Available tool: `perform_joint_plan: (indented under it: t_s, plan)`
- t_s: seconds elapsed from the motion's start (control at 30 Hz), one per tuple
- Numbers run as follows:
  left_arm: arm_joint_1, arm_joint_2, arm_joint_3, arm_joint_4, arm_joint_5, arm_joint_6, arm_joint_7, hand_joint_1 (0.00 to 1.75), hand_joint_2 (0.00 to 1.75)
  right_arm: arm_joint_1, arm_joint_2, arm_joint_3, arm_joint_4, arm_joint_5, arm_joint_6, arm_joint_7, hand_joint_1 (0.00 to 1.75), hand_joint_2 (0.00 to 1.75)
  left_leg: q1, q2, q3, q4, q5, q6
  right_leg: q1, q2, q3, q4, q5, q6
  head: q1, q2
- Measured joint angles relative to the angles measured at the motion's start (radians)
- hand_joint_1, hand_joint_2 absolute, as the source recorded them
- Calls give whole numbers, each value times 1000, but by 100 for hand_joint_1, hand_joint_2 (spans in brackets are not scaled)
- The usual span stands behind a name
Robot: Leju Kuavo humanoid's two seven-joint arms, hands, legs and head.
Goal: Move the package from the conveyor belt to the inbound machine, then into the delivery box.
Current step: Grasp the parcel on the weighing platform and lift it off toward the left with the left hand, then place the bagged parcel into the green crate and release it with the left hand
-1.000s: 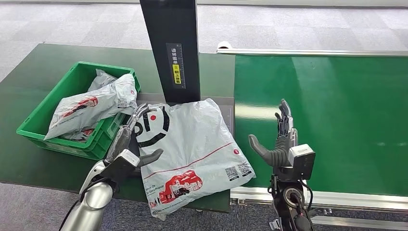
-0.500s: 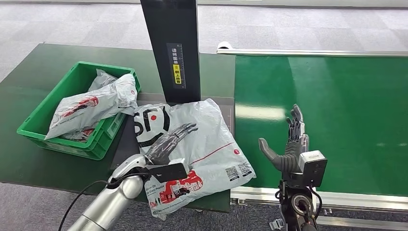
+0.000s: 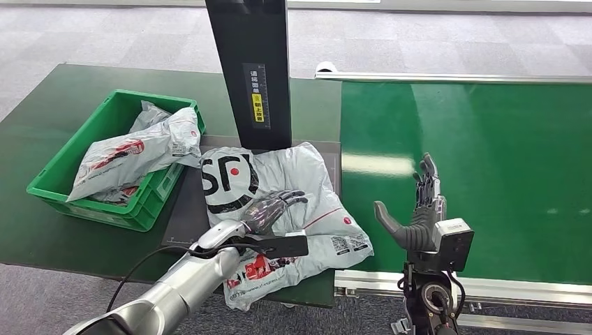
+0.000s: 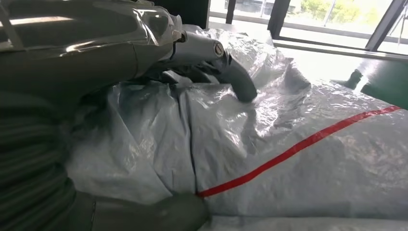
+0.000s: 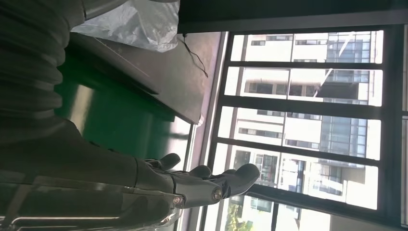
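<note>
Grey carpet, big windows

The floor (image 3: pixel 447 38) has grey carpet tiles. Tall windows (image 5: pixel 308 120) with dark frames show pale buildings (image 5: pixel 346 77) outside in bright daylight.

The head view looks forward and down over the conveyor belt (image 3: pixel 489 160) and package (image 3: pixel 293 181), which the close left wrist view shares (image 4: pixel 288 159).

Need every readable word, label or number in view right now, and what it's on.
"SF": black logo on the package under the left hand.
Package QR codes and red print: too small.
Label on the black column: characters, too small.
Bags in the green box: print blurred.
</note>
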Motion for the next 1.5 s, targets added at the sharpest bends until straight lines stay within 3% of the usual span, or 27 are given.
perform_joint_plan:
  t_s: [0.27,0.37,0.5,0.7,0.83,0.9,1.03,1.27,1.5]
  plan:
    - [7,20,20,-37,46,145,-69,175,175,19,0,-8,-8,-5,-5,6,0,175,0,0,0,0,1,0,0,0,0,0,1,0,0,0]
    - [38,53,51,-172,57,231,-78,175,175,35,0,-17,-19,-7,-16,8,0,175,0,0,-1,0,1,0,0,0,-2,0,1,0,0,0]
    - [92,114,115,-463,42,306,-54,175,175,63,0,-30,-35,-12,-32,6,0,175,0,1,-3,0,1,0,0,0,-4,0,1,0,0,0]
    - [162,191,277,-843,57,507,-98,175,175,106,-3,-41,-47,-28,-58,-21,0,175,0,1,-5,0,1,0,0,1,-6,0,1,0,0,0]
    - [162,198,437,-963,33,520,-134,175,175,115,-5,-43,-49,-37,-68,-28,0,175,0,1,-5,0,1,0,0,0,-6,0,1,0,0,0]
    - [144,198,502,-975,10,518,-107,175,175,116,-5,-42,-52,-37,-71,-29,0,175,0,1,-4,0,1,0,0,0,-6,0,1,0,0,0]
    - [47,214,566,-878,-66,481,60,175,175,113,-5,-39,-59,-37,-73,-25,0,175,0,0,-4,0,3,0,0,-1,-5,0,2,-1,0,0]
    - [-249,284,584,-365,-318,393,269,175,175,80,-5,-19,-63,-33,-48,3,0,175,1,3,-4,0,5,-1,1,1,-6,1,5,-3,0,0]
    - [-377,350,580,-3,-442,351,431,175,175,57,-6,6,-49,-35,-37,6,0,175,1,4,-6,0,5,-1,1,2,-8,1,5,-3,0,0]
